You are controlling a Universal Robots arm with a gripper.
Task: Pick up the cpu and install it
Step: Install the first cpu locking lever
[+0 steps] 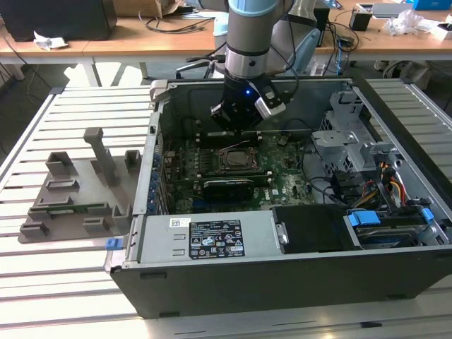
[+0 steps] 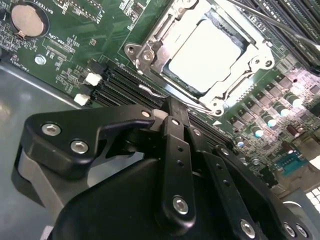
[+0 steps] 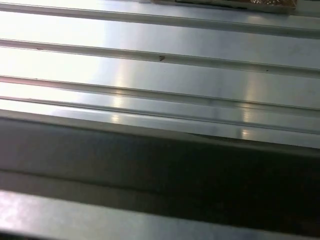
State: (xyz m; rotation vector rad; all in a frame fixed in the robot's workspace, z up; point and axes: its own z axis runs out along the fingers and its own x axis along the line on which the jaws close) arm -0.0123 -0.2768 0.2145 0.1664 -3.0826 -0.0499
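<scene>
One chip matters here: the cpu [image 2: 207, 52], a flat square with a pale, matte silvery top, already lies seated in its socket frame [image 2: 150, 50], whose shiny metal bracket rings it with screws at the corners. In the second wrist view it sits at about one o'clock from my end effector [image 2: 170, 112], apart from it, on the green circuit board [image 2: 100, 30] studded with small round capacitors and a coin battery [image 2: 26, 20]. My end effector is black, jointed metal with bright bolt heads; its fingers look drawn together at the tip with nothing between them.

The exterior view gives what that close view cannot: the whole open computer case [image 1: 282, 282] lying on a slatted metal desk [image 1: 70, 296], my end effector [image 1: 239, 120] hovering above the socket, and a grey moulded holder [image 1: 78, 201] at nine o'clock from the case. The first wrist view shows smooth, ribbed, reflective metal slats [image 3: 160, 75].
</scene>
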